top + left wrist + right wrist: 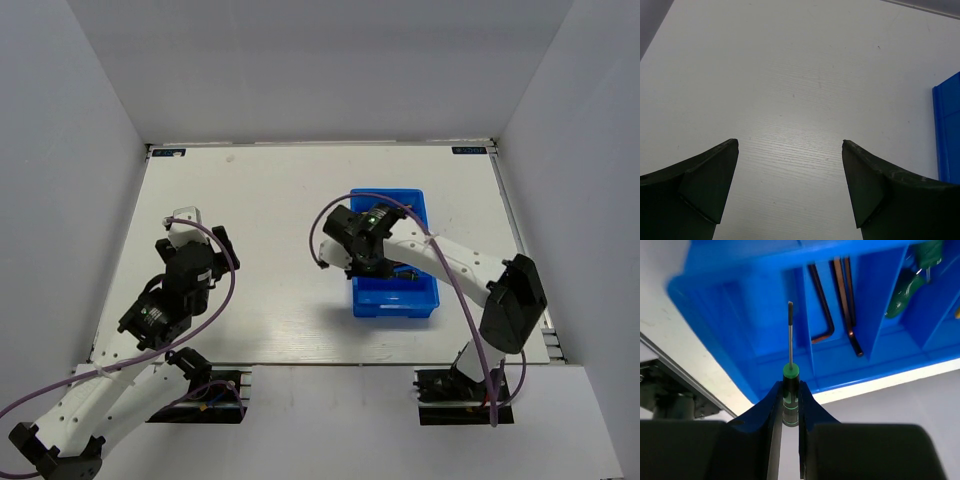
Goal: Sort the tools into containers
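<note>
My right gripper (790, 396) is shut on the thin dark screwdriver (790, 375), black handle with green bands. Its shaft points into the leftmost compartment of the blue tray (740, 315). The adjoining compartment holds dark brown hex keys (827, 315). Green-handled screwdrivers (907, 287) lie in the one after. A bit of yellow shows at the right edge (957, 314). In the top view the right gripper (362, 262) hovers over the tray's left side (395, 300). My left gripper (790, 145) is open and empty above bare table, at the left in the top view (190, 232).
The tray's edge shows at the right of the left wrist view (947, 135). The white table (270, 200) is walled in by grey panels. The arm bases (455, 385) sit at the near edge.
</note>
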Controlling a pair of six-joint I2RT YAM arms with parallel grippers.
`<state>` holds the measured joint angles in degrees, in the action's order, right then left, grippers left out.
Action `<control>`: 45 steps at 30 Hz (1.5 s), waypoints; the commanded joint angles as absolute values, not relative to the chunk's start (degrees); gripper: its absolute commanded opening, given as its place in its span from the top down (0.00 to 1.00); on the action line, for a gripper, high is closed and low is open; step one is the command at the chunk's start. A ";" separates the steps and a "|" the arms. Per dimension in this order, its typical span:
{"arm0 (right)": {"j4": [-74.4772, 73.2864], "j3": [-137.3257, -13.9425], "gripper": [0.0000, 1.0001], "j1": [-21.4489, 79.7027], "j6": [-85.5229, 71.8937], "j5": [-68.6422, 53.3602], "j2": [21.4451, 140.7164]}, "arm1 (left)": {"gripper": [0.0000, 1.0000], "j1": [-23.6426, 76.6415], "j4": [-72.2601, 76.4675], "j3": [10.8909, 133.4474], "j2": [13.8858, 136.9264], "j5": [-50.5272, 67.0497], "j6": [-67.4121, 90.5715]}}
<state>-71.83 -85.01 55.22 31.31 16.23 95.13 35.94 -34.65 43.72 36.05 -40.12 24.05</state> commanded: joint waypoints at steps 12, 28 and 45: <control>-57.48 -64.34 1.00 46.15 56.50 0.62 82.96 | 0.06 35.77 -32.96 43.33 35.51 -39.81 23.55; -57.65 -70.13 0.61 44.30 52.56 -3.06 83.33 | 0.03 35.77 -31.90 43.33 36.56 -37.09 21.97; -25.32 -62.68 0.20 18.11 2.40 17.13 70.15 | 0.28 35.77 -23.46 51.94 56.13 -11.60 4.31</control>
